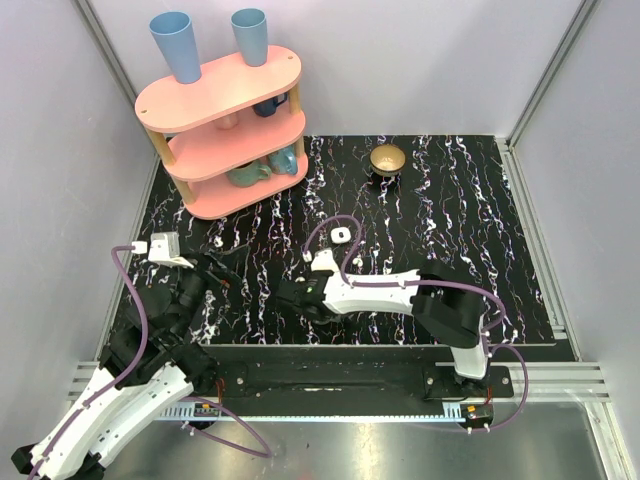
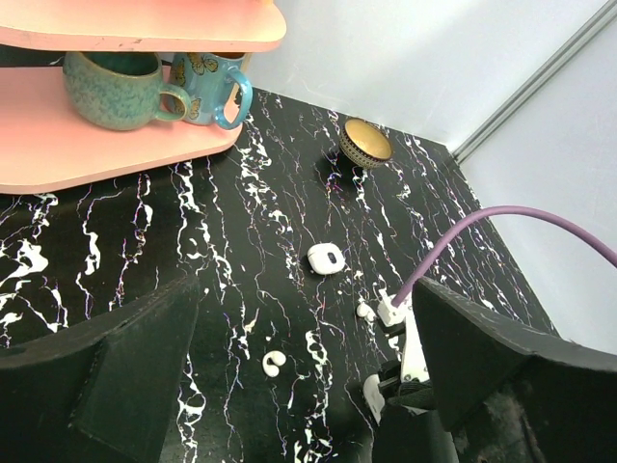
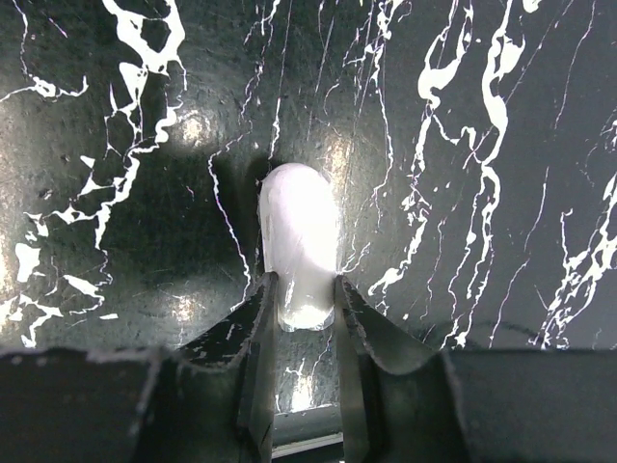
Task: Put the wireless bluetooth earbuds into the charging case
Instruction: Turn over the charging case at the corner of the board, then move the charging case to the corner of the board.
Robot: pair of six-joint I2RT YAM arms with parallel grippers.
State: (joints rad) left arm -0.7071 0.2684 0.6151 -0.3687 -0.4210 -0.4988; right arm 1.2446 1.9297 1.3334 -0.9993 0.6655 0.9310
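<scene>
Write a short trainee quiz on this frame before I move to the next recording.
1. Multiple choice: the right gripper is shut on A) the gold bowl, B) the charging case, C) a mug.
2. True or false: the charging case sits on the pink shelf.
3. Short answer: are the jaws of the left gripper open or shut?
Key: 1 B. 2 False; it is in the right gripper. 3 Open, with nothing between them.
</scene>
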